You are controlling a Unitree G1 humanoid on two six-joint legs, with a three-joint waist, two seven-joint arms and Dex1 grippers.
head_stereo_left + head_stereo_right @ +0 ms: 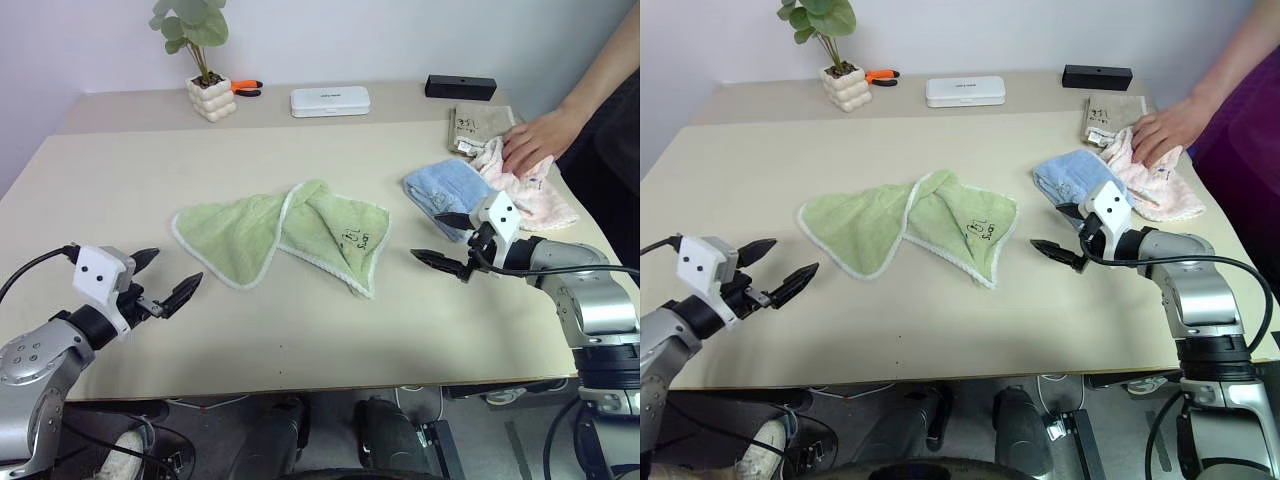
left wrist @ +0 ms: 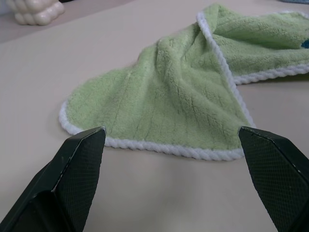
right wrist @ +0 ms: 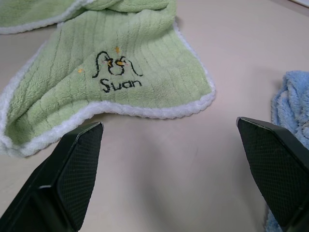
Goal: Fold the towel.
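The light green towel point(image 1: 285, 235) with white edging lies crumpled in the middle of the table, twisted into two lobes, with black marks on its right lobe point(image 3: 116, 72). My left gripper point(image 1: 165, 280) hovers open over the table's front left, a short way from the towel's left lobe point(image 2: 159, 101). To the right of the towel my right gripper point(image 1: 445, 240) is open too, pointing at the corner with the marks. Nothing is between either pair of fingers.
A light blue folded towel point(image 1: 445, 190) lies just behind my right gripper. A person's hand point(image 1: 535, 140) rests on a pink towel point(image 1: 525, 185) at the right, beside a beige cloth point(image 1: 475, 125). A potted plant point(image 1: 205, 85), a white case point(image 1: 330, 100) and a black box point(image 1: 460, 87) stand at the back.
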